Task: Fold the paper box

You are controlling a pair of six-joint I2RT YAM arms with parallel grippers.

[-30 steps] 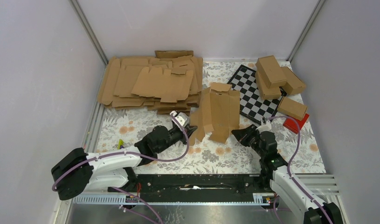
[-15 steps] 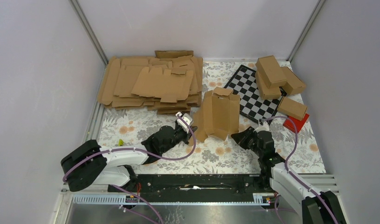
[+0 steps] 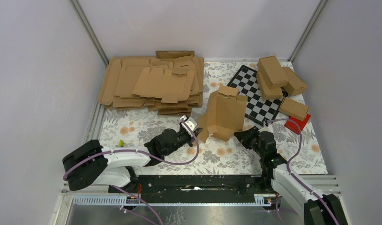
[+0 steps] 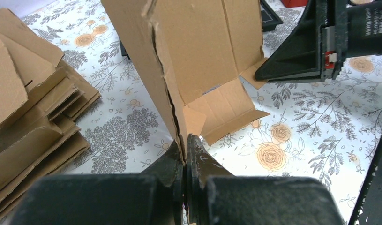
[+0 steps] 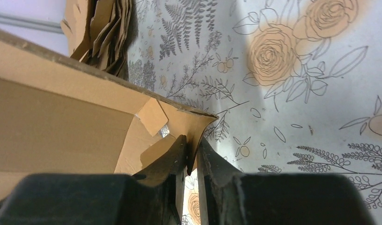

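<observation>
The paper box (image 3: 222, 114) is a brown die-cut blank held up off the table between both arms, part opened into a tube, with loose flaps at its near end. My left gripper (image 3: 196, 130) is shut on its near left edge; in the left wrist view the gripper (image 4: 185, 140) pinches the cardboard (image 4: 198, 51) edge-on. My right gripper (image 3: 239, 135) is shut on a flap at the near right corner; in the right wrist view the gripper (image 5: 191, 147) clamps the curled flap of the box (image 5: 53, 122).
A heap of flat brown blanks (image 3: 151, 83) lies at the back left. A checkerboard (image 3: 254, 96) lies at the back right. Beside it are several folded cartons (image 3: 278, 77) and a red flat block (image 3: 299, 124). The table has a floral cloth (image 3: 132, 124).
Both grippers have barely moved, and the box is in about the same place. The blank has kept much the same part-opened shape.
</observation>
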